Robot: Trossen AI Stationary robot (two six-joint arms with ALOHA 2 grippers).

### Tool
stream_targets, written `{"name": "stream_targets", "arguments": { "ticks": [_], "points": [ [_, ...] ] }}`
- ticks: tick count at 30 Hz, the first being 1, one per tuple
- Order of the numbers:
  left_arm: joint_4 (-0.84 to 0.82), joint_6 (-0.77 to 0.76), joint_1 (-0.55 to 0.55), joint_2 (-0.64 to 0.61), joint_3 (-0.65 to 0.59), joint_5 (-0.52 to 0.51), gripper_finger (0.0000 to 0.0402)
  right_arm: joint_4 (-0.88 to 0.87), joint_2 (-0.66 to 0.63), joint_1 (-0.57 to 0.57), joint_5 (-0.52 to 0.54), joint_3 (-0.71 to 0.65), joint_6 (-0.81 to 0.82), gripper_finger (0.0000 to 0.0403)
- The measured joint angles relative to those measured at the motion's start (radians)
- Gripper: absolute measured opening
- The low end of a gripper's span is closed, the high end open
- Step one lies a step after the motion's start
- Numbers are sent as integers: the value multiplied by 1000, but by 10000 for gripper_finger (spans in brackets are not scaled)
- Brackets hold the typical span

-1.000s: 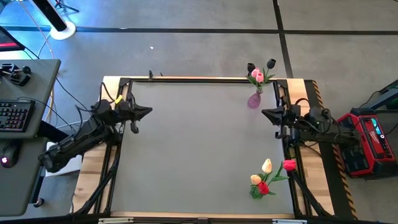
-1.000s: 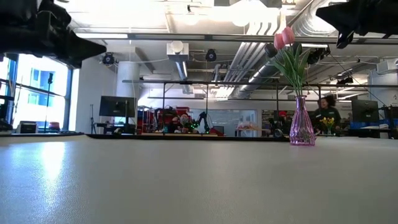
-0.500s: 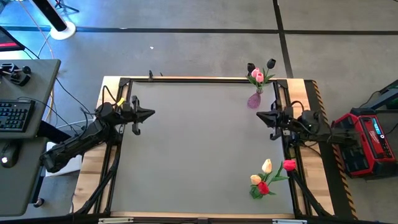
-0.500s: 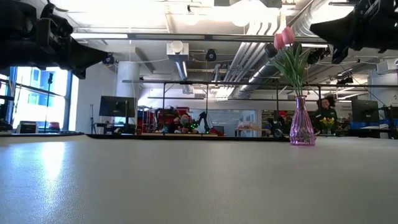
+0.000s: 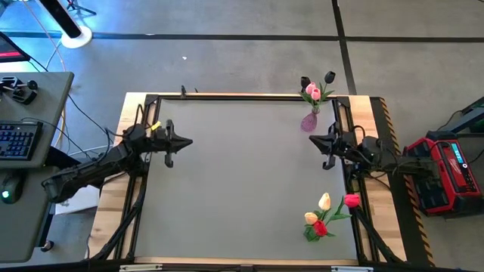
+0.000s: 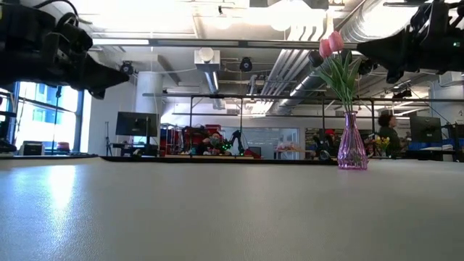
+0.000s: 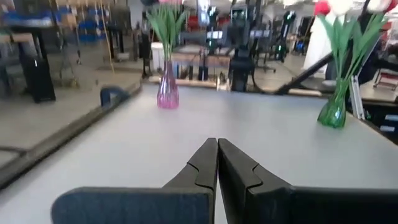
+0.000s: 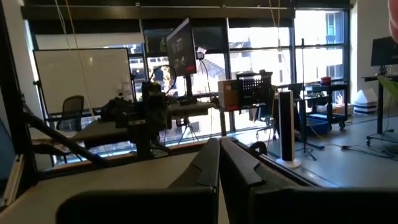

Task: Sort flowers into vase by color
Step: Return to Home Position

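Observation:
Pink and black tulips (image 5: pixel 312 91) stand with their stems in a pink glass vase (image 5: pixel 308 122) at the table's far right corner; the vase also shows in the low view (image 6: pixel 352 147) and the left wrist view (image 7: pixel 166 93). Red and cream-yellow tulips (image 5: pixel 327 214) stand in a green vase (image 7: pixel 335 110) near the right near corner. My left gripper (image 5: pixel 187 142) hovers shut over the table's left side, above the surface (image 7: pixel 217 144). My right gripper (image 5: pixel 313 141) hovers shut over the right side, just nearer than the pink vase (image 8: pixel 219 144).
A grey table top (image 5: pixel 234 181) lies between the two grippers, inside a dark frame with wooden side boards (image 5: pixel 112 196). A keyboard desk (image 5: pixel 19 140) stands left of the table and a red case (image 5: pixel 446 170) right of it. A person (image 6: pixel 383 130) shows far behind.
Both grippers have moved a little inward over the table, the left one toward the right edge and the right one toward the left edge, staying shut and above the surface. The vases and flowers have kept still.

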Motion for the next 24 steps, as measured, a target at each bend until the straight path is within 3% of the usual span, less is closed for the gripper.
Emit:
{"name": "stream_targets", "arguments": {
  "ticks": [4, 9, 17, 24],
  "points": [
    [97, -14, 0, -4, 0, 0, 0, -9, 0, -1, 16, 0, -4, 0],
    [74, -39, -3, -16, 1, 0, 0, -16, 0, -1, 91, 0, -19, 0],
    [68, -80, -114, -9, 1, -6, 0, -16, 0, -1, 13, 0, 86, 0],
    [76, -69, -322, 14, 1, -235, 0, -16, 0, -1, 33, 0, 77, 0]
  ]
}}
